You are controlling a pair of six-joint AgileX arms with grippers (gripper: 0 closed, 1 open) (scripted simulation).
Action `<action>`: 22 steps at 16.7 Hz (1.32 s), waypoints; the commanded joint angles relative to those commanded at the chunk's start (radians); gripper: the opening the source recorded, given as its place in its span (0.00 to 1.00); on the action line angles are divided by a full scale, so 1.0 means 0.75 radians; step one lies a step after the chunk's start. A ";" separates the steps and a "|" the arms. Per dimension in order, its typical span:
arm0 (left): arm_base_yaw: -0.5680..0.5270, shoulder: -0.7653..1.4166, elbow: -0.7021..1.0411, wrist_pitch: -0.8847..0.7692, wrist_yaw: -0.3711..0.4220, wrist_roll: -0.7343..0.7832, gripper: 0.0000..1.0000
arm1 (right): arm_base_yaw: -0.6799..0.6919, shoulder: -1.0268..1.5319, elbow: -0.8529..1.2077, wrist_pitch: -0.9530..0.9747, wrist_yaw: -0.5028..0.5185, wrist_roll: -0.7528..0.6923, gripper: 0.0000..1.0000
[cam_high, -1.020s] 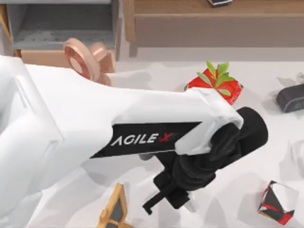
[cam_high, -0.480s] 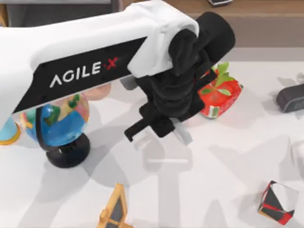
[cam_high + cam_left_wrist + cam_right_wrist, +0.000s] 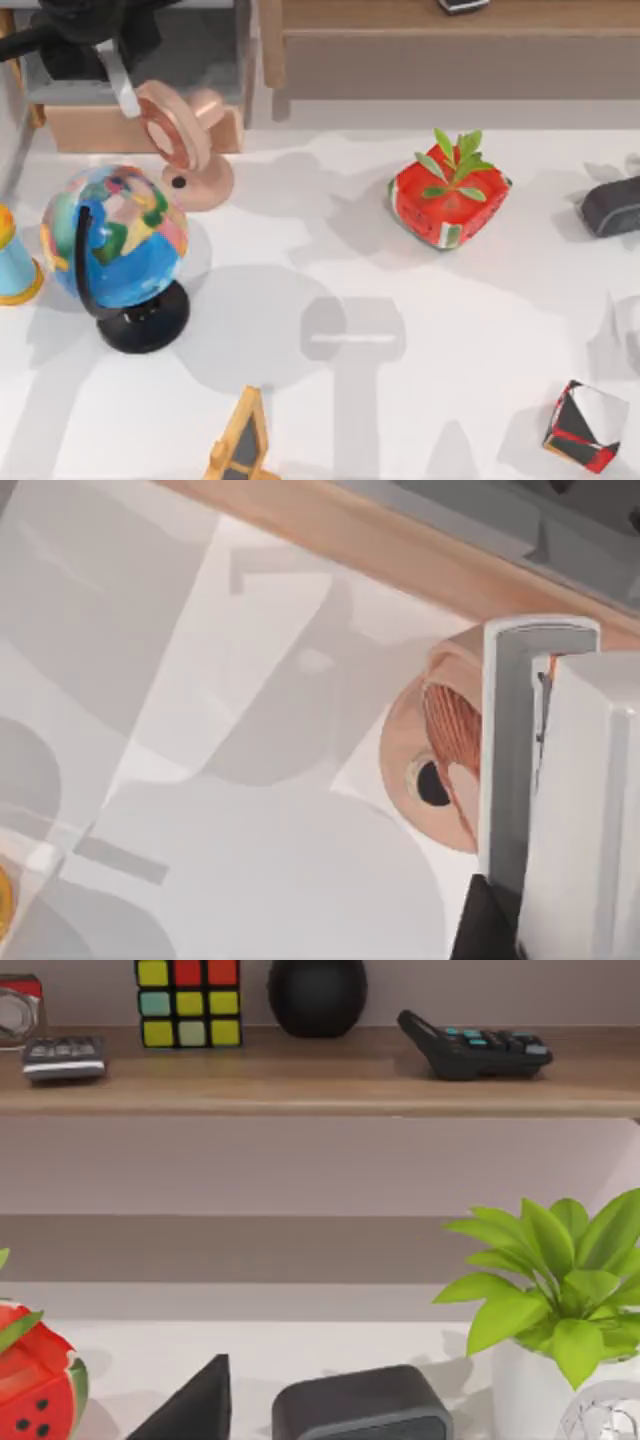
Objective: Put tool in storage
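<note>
My left gripper (image 3: 103, 48) is at the table's back left, over the grey storage compartment (image 3: 190, 60) in its wooden frame. It is shut on the tool (image 3: 120, 85), a small silvery-white strip that sticks out toward the front, over the compartment's front edge. The left wrist view shows the tool (image 3: 585, 810) close up, with the tan round stand (image 3: 440, 770) behind it. My right arm is parked off the right side. A dark wedge of the right gripper (image 3: 190, 1410) sits low in the right wrist view.
A globe (image 3: 115, 250) stands at the left, with a tan round stand (image 3: 180, 135) just behind it. A watermelon-patterned planter (image 3: 447, 200) is mid-right, a dark box (image 3: 612, 205) far right. A black-white-red cube (image 3: 585, 425) and an orange-framed triangle (image 3: 240, 445) lie at the front.
My left arm has swung from the front centre to the back left, carrying the tool to the storage compartment. The globe and planter are now uncovered.
</note>
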 joint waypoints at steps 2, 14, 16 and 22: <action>0.209 0.061 0.060 -0.013 0.001 0.290 0.00 | 0.000 0.000 0.000 0.000 0.000 0.000 1.00; 0.831 0.463 0.120 0.096 0.305 1.355 0.00 | 0.000 0.000 0.000 0.000 0.000 0.000 1.00; 0.834 0.468 0.113 0.094 0.311 1.362 0.00 | 0.000 0.000 0.000 0.000 0.000 0.000 1.00; 0.829 0.470 0.105 0.117 0.310 1.361 0.00 | 0.000 0.000 0.000 0.000 0.000 0.000 1.00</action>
